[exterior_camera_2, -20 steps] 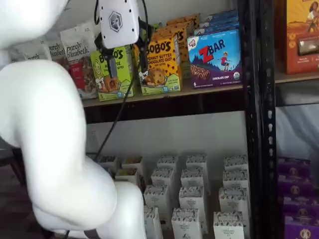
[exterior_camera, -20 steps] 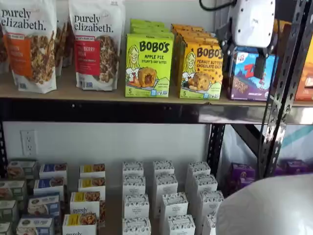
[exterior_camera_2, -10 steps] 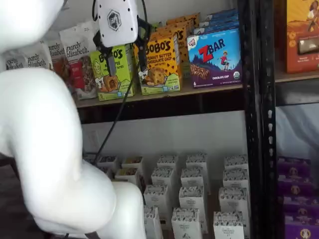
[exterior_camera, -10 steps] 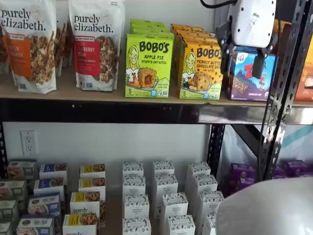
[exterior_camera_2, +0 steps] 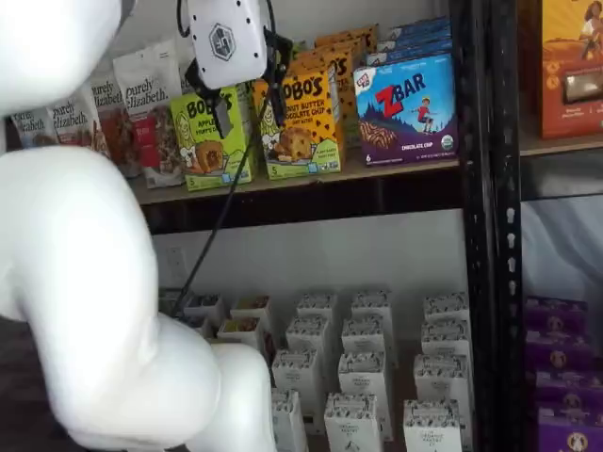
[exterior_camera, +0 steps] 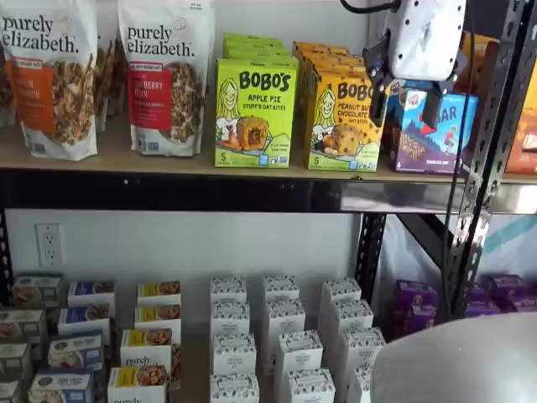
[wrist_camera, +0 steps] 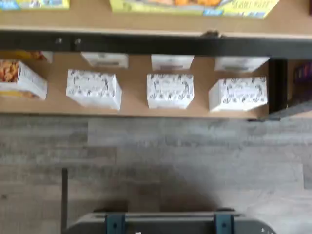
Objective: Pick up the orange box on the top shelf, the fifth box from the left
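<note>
The orange box [exterior_camera: 342,122] stands at the front of a row on the top shelf [exterior_camera: 126,158], between the green Bobo's box [exterior_camera: 255,113] and the blue ZBar box [exterior_camera: 436,134]. It shows in both shelf views [exterior_camera_2: 311,122]. My gripper [exterior_camera: 405,107] hangs in front of the shelf at box height. It is open, with a wide gap between its black fingers [exterior_camera: 434,109], and it is empty. In a shelf view the gripper [exterior_camera_2: 249,111] straddles the gap between the green and orange boxes, apart from both. The wrist view shows both fingers.
Granola bags [exterior_camera: 168,75] stand left on the top shelf [exterior_camera_2: 396,168]. A black upright [exterior_camera_2: 480,226] rises right of the ZBar box [exterior_camera_2: 407,108]. White cartons [exterior_camera: 281,336] fill the lower shelf and show in the wrist view [wrist_camera: 169,90]. My white arm [exterior_camera_2: 85,282] fills the foreground.
The gripper has shifted sideways from in front of the ZBar box toward the orange box. Its fingers stay open. The boxes have not moved.
</note>
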